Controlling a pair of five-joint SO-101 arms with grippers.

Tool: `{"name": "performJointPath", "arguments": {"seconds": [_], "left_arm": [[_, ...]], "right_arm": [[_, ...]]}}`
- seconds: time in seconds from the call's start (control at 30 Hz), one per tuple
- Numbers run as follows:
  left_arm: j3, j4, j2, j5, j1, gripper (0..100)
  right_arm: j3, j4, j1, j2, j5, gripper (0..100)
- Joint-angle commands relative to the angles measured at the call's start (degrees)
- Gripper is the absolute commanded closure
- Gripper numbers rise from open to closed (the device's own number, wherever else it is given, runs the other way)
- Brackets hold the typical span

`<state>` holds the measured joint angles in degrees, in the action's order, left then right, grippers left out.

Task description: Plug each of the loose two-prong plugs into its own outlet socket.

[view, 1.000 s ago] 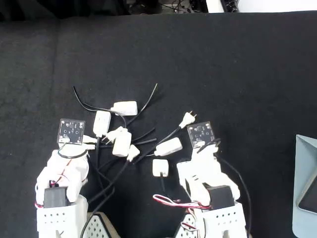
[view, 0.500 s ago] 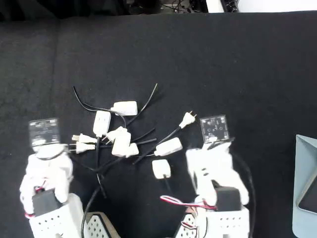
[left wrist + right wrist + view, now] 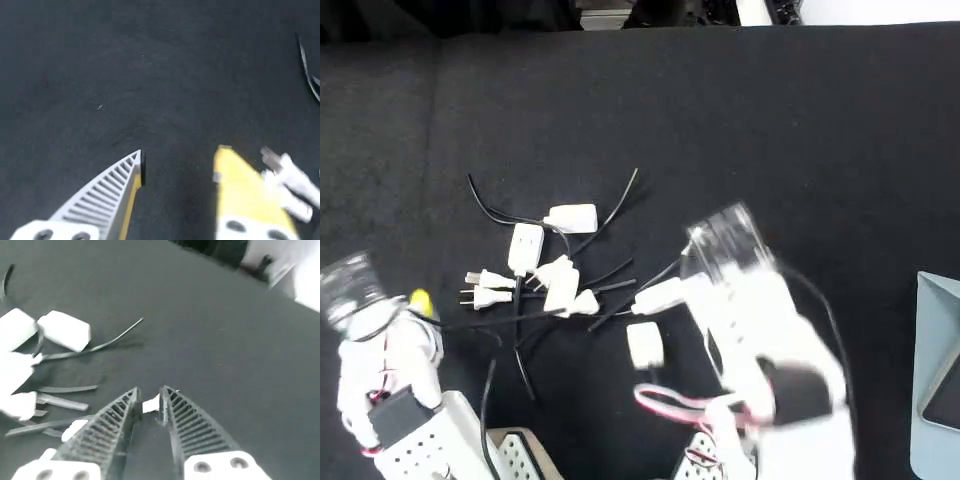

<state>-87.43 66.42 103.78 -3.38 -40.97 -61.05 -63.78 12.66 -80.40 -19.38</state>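
Table: a black cloth-covered table [image 3: 740,110] lies under everything.
Landmark: a tangle of white plastic outlet sockets and thin black cords [image 3: 563,288] sits on the cloth between my two arms.
Right arm: my white right arm [image 3: 760,330] stands just beside the tangle, and its wrist hangs over the tangle's outer edge.
Left arm: my white left arm [image 3: 375,370] stands near the tangle on the opposite side.
Tray: a pale blue-grey tray [image 3: 935,370] lies well apart from the tangle, beyond my right arm.
Left gripper: my left gripper [image 3: 180,150] has its grey ribbed finger and yellow finger wide apart, holding nothing.
Right gripper: my right gripper [image 3: 150,389] has its two dark ribbed fingers a narrow gap apart. A small white plug piece [image 3: 150,404] shows in that gap, and I cannot tell whether they touch it.
Plugs: a pair of white two-prong plugs [image 3: 488,297] lies side by side at the tangle's edge nearest my left arm, prongs pointing away from the tangle. One of them [image 3: 290,180] lies just beside my yellow finger.
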Motion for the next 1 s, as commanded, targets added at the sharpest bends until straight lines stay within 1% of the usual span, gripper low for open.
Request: {"name": "performJointPath", "arguments": {"seconds": [0.0, 0.07, 0.13, 0.23, 0.27, 0.33, 0.43, 0.53, 0.67, 0.8, 0.97], "left_arm": [[3.2, 0.2, 0.4, 4.6, -2.9, 66], [3.2, 0.4, 0.4, 4.6, -3.4, 66], [3.3, 1.2, 0.4, 4.6, -3.3, 66], [3.3, 1.8, 0.4, 4.6, -3.0, 66], [3.3, 1.8, 0.4, 4.6, -3.0, 66], [3.2, 1.8, 0.4, 4.6, -3.0, 66], [3.2, 1.8, 0.4, 4.6, -2.9, 66], [3.2, 1.8, 0.4, 4.6, -2.9, 66], [3.0, 1.8, 0.4, 4.6, -2.7, 66], [2.0, 1.6, 0.4, 3.1, 1.2, 66], [2.0, 1.8, 0.4, 2.2, 2.8, 66]], "right_arm": [[14.5, -4.9, 5.9, 20.4, -0.3, 92.0], [18.5, -6.8, 8.1, 27.2, -0.3, 91.4], [21.6, -7.8, 9.6, 32.6, -0.3, 87.8], [25.1, -7.8, 9.3, 38.4, -0.5, 81.3], [25.9, -7.7, 8.3, 40.2, -1.8, 80.1], [27.2, -7.7, 6.6, 43.7, -5.9, 79.6], [28.0, -7.5, 2.9, 48.9, -14.8, 79.4], [28.1, -5.0, -1.2, 53.1, -24.5, 79.4], [27.9, -1.7, -5.2, 58.7, -33.6, 79.3], [28.0, 2.5, -7.0, 64.7, -38.9, 79.3], [28.1, 9.1, -7.3, 72.6, -39.6, 79.2]]}}
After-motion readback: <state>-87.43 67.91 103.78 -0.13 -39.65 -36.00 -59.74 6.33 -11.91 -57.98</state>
